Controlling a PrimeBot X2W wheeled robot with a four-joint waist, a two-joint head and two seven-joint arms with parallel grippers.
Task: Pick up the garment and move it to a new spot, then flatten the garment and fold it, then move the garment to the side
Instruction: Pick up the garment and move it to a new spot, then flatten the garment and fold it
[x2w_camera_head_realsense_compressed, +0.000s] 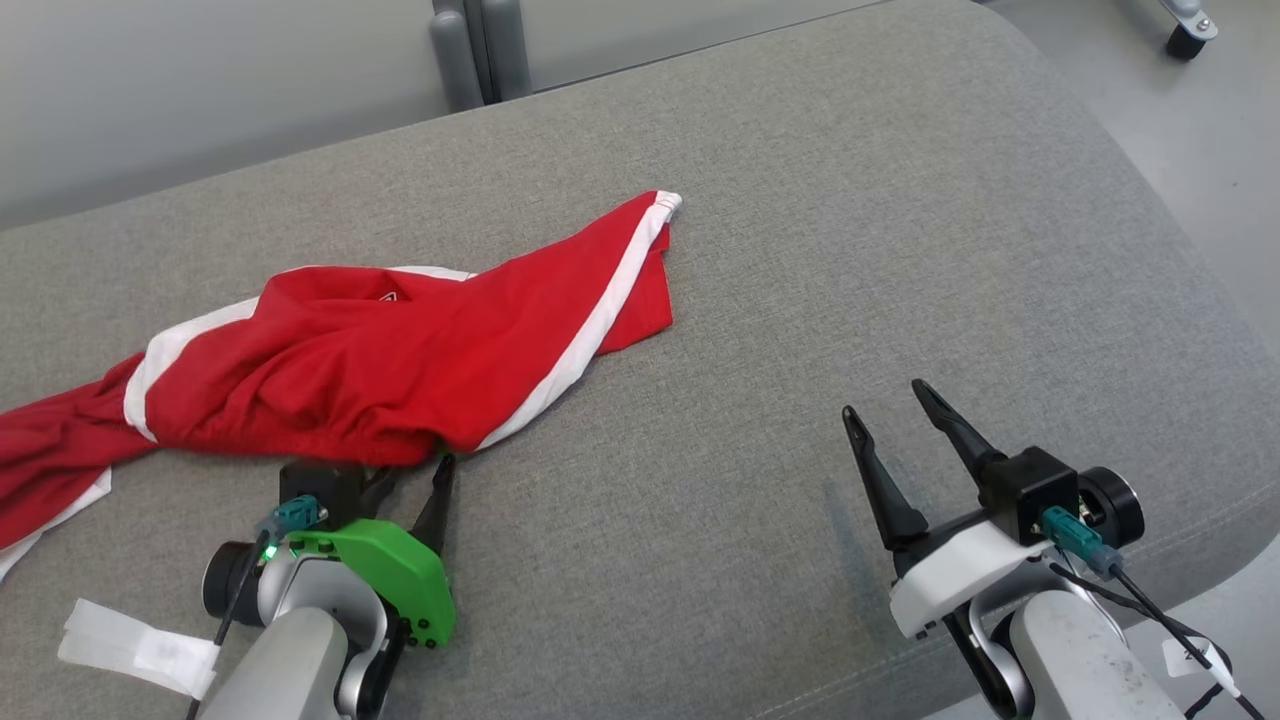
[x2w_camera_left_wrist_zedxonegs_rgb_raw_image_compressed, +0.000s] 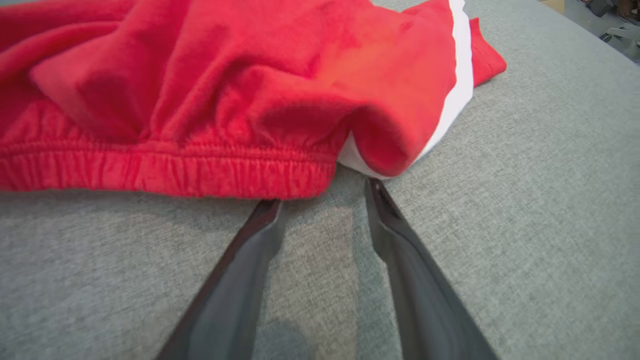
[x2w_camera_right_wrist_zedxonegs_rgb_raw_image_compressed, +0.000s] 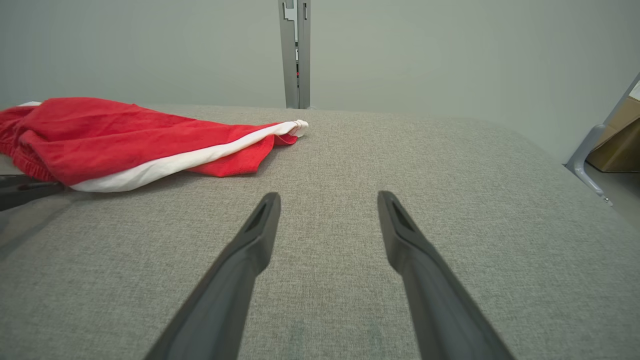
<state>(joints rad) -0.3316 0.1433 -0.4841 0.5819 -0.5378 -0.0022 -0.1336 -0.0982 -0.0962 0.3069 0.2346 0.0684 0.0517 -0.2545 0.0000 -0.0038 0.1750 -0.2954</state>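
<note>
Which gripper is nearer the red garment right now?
Left. The left gripper has its fingertips at the near edge of the red garment, by the elastic waistband, jaws apart. The right gripper hovers open over grey cushion, well off to its right.

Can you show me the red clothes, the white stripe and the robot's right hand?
red garment (x2w_camera_head_realsense_compressed: 350, 370), head view, middle of the red cloth.
white stripe (x2w_camera_left_wrist_zedxonegs_rgb_raw_image_compressed: 461, 60), left wrist view, upper part of the stripe.
right hand (x2w_camera_head_realsense_compressed: 884, 398), head view, midway between its open fingertips.
</note>
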